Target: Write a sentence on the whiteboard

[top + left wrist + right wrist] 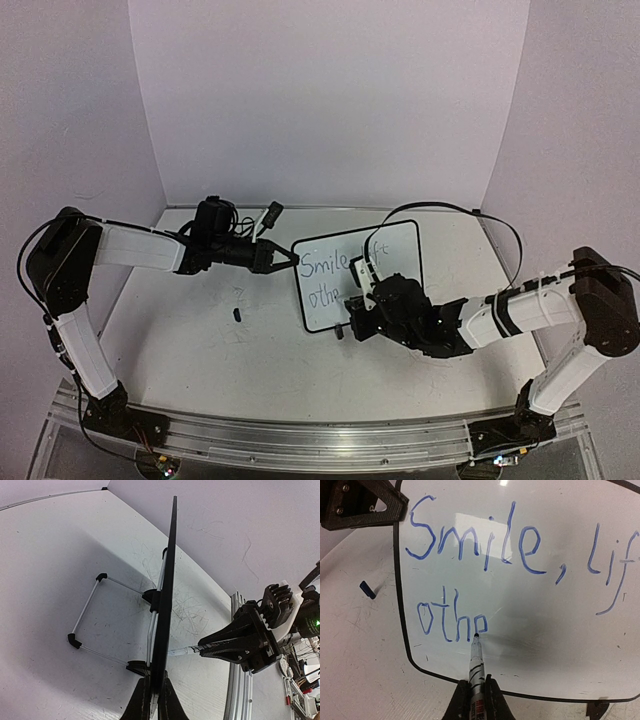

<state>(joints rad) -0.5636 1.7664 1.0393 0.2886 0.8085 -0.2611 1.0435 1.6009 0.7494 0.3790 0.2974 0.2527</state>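
grip: left pincer (154,690) clenched on whiteboard (545,630) edge, bracing it against pen pressure | right pincer (476,685) grasping marker (477,662), tip still drawing the "e" after "oth" | sentence (475,545) unfinished, "rs." pending

The small whiteboard (169,580) with its thin black frame stands edge-on, a dark sliver up the middle of the view, leaning slightly right at the top. At its lower end the left end effector (155,686) has two dark fingers pinched either side of the frame. To the left, a white wire stand (86,607) with black corner caps rests on the scuffed white table (50,555), joined to the board by two black clips. From the right, the black right end effector (205,648) holds a slim white marker pen (184,651) level. Its tip seems to meet the board's face, though edge-on that is hard to judge. Grey scribbles (192,612) mark the table just beside the board.
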